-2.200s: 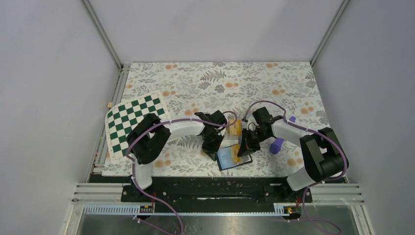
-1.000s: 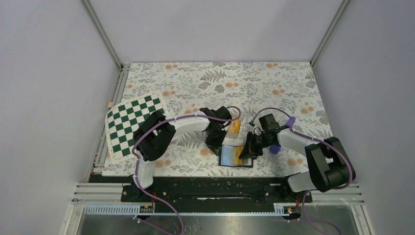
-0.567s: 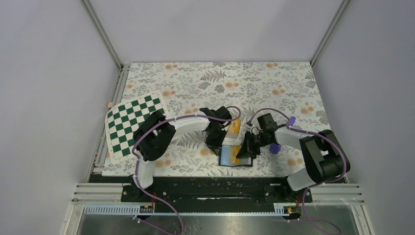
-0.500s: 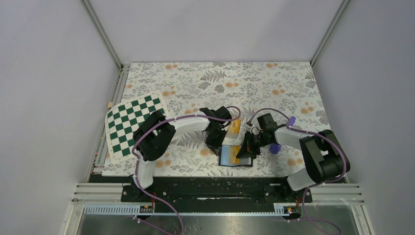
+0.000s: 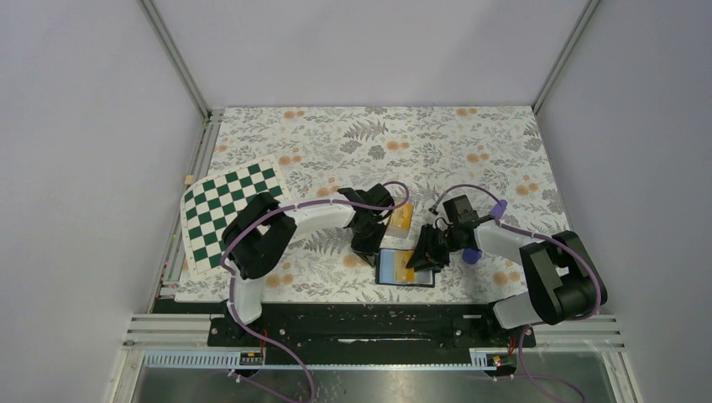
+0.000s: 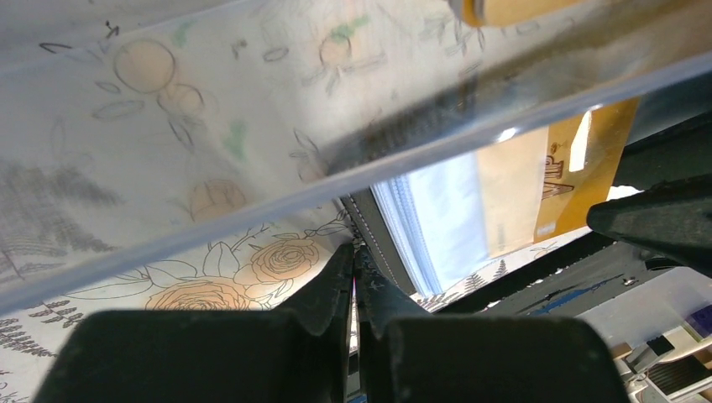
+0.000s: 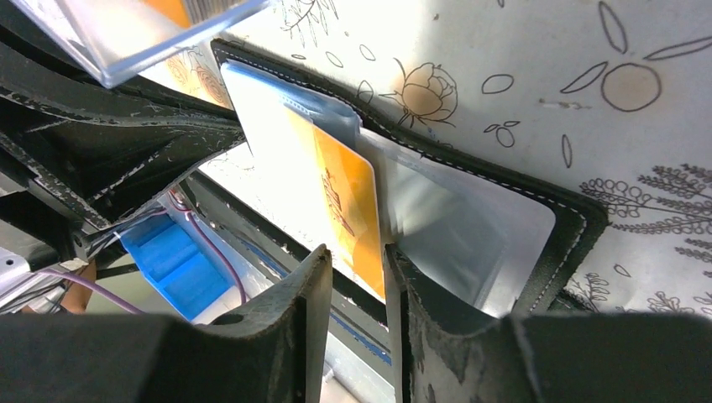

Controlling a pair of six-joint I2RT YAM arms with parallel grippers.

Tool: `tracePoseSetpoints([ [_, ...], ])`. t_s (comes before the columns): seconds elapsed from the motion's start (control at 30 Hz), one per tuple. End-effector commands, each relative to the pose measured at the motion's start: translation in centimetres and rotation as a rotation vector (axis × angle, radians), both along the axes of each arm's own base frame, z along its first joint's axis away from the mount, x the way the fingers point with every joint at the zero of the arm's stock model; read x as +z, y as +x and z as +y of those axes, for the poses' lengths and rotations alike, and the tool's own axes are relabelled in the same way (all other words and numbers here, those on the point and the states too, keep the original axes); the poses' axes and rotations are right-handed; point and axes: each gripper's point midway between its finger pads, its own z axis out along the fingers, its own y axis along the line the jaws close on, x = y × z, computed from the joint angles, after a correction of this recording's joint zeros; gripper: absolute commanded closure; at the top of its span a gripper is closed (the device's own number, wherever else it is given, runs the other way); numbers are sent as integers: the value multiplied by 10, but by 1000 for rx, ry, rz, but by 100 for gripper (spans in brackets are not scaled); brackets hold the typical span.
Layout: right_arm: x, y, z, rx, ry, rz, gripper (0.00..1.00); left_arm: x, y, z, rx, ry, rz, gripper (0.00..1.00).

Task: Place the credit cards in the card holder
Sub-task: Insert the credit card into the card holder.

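The card holder (image 5: 395, 270) lies open near the table's front edge, pale blue pockets up. One of the orange credit cards (image 7: 344, 201) stands partly tucked into a pocket (image 7: 470, 218). My right gripper (image 7: 357, 256) is open, its fingers on either side of the card's near edge with a gap showing. My left gripper (image 6: 354, 252) is shut, its tips pinching the card holder's black stitched edge (image 6: 378, 243). More credit cards (image 5: 401, 220) lie in a clear box just behind. In the top view my left gripper (image 5: 368, 245) and right gripper (image 5: 424, 253) flank the holder.
The clear plastic box (image 6: 437, 138) hangs close over the left wrist camera and shows in the right wrist view's corner (image 7: 126, 34). A purple cylinder (image 5: 472, 253) lies right of the right gripper. A green checkered board (image 5: 225, 208) sits at the left. The table's front edge (image 5: 336, 298) is close.
My right gripper's jaws have opened off the orange card, which stays in the card holder's pocket. The left gripper and the holder have hardly moved.
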Motion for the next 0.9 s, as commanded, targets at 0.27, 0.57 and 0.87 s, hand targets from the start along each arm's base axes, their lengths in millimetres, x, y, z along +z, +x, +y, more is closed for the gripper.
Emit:
tracePoseSetpoints([
  [0.27,7,0,42,83,28,-36,56,-2,-5,-8,12,-3,-27,98],
  [0.57,17,4,50,75,39,-111,46,5,-4,-8,9,-11,-56,95],
  [0.87,35,11,38,80,-33,-190,52,22,4,10,29,51,-136,72],
])
